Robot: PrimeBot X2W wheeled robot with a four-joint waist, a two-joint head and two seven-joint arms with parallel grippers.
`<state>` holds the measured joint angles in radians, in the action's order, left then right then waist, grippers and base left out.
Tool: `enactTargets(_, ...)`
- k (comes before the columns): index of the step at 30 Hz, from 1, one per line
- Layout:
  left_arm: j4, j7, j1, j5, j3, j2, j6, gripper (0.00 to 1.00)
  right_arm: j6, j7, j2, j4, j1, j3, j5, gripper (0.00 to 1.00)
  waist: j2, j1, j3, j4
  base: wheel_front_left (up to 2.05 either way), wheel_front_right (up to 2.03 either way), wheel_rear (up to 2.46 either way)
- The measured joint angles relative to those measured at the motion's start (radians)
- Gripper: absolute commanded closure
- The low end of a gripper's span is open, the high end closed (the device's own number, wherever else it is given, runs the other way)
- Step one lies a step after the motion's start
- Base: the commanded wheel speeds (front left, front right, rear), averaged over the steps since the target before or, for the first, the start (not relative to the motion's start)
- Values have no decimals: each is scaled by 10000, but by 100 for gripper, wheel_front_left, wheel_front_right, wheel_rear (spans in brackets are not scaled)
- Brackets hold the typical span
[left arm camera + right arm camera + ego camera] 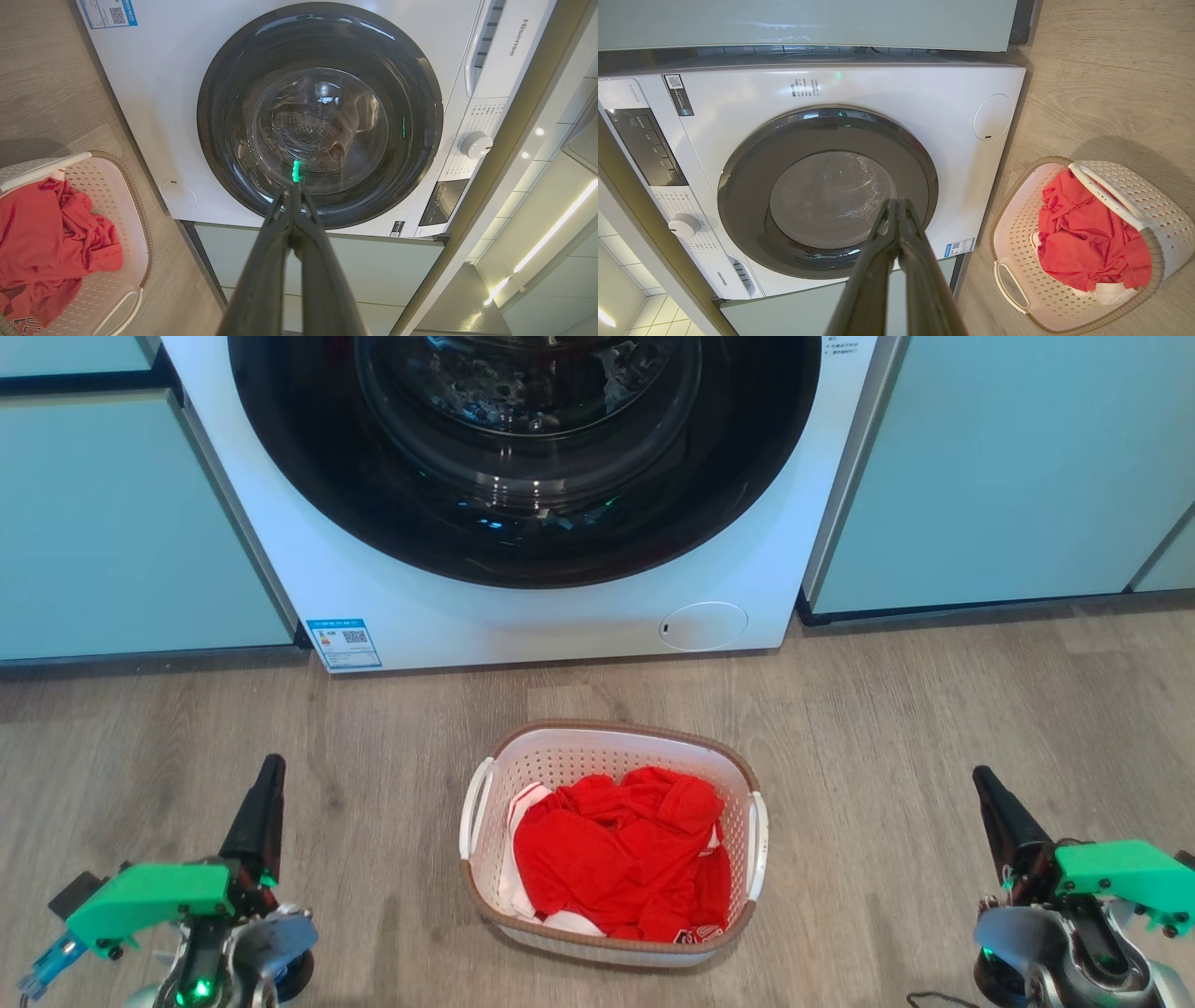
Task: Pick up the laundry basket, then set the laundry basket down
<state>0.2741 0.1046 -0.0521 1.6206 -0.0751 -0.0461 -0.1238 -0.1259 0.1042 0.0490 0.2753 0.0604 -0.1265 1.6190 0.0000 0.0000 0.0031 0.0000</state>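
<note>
On the grey wood-look floor (887, 728), the small white perforated plastic laundry basket with a brown woven-look rim (611, 726) sat upright, red clothing (616, 854) heaped inside. Its white side handles (474, 803) faced outward, one toward each arm, seemingly ready for a two-sided lift. The left pincer (271, 770) and right pincer (982, 779) hung well apart from it, fingers pressed together, empty. Beyond stood a white front-loading washing machine (523, 616).
</note>
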Motion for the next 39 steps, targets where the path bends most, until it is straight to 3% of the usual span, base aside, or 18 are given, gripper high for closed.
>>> enactTargets(39, 0, 12, 0, -13, -17, 23, 0, 100, 0, 0, -54, 2, 0, -31, 0, 100, 0, 0, 0, 0, 0, 0, 0)
